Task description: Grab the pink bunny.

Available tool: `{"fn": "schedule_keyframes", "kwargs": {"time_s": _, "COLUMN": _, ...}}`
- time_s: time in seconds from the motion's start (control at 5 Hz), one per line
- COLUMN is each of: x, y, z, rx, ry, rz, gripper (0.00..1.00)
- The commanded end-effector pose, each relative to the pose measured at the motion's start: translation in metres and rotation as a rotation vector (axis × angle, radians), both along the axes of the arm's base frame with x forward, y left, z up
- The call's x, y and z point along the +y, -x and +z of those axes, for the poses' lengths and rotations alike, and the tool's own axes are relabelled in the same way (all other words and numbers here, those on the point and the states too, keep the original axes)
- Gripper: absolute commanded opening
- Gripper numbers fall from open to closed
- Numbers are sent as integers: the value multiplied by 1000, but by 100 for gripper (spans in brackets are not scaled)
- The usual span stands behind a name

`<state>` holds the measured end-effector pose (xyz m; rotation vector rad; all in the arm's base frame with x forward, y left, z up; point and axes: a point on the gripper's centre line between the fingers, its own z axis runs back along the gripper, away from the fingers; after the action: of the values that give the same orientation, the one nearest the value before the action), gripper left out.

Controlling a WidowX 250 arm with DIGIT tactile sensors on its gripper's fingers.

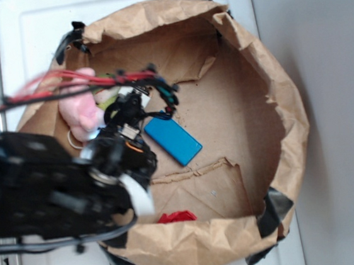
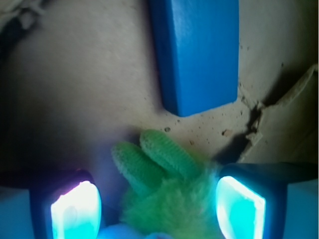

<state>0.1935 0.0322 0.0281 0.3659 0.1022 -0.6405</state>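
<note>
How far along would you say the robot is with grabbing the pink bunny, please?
Done: the arm has reached into the paper bag. In hand: the open gripper straddles the green plush toy, near the blue block. Left: the pink bunny lies ungrasped beside the arm, so the gripper must shift there and close.

The bag (image 1: 274,97) was crumpled brown paper, matt and creased, patched with glossy black tape (image 1: 273,211). The pink bunny (image 1: 85,110) looked soft and fuzzy — plush cloth. The green toy (image 2: 169,194) was furry too, with ribbed fabric ears. The blue block (image 2: 199,55) was smooth, faintly shiny. The red wad (image 1: 176,217) looked like cloth.
</note>
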Motion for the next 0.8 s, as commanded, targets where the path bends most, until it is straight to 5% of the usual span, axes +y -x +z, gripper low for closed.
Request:
{"fn": "schedule_keyframes", "kwargs": {"time_s": 0.0, "x": 22, "y": -17, "z": 92, "rx": -118, "ry": 236, "rz": -19, "gripper": 100}}
{"fn": "schedule_keyframes", "kwargs": {"time_s": 0.2, "x": 40, "y": -21, "z": 107, "rx": -83, "ry": 325, "rz": -10, "gripper": 100}}
{"fn": "schedule_keyframes", "kwargs": {"time_s": 0.4, "x": 62, "y": -20, "z": 97, "rx": -6, "ry": 285, "rz": 9, "gripper": 100}}
{"fn": "schedule_keyframes", "kwargs": {"time_s": 0.6, "x": 72, "y": -22, "z": 89, "rx": 4, "ry": 230, "rz": 46, "gripper": 100}}
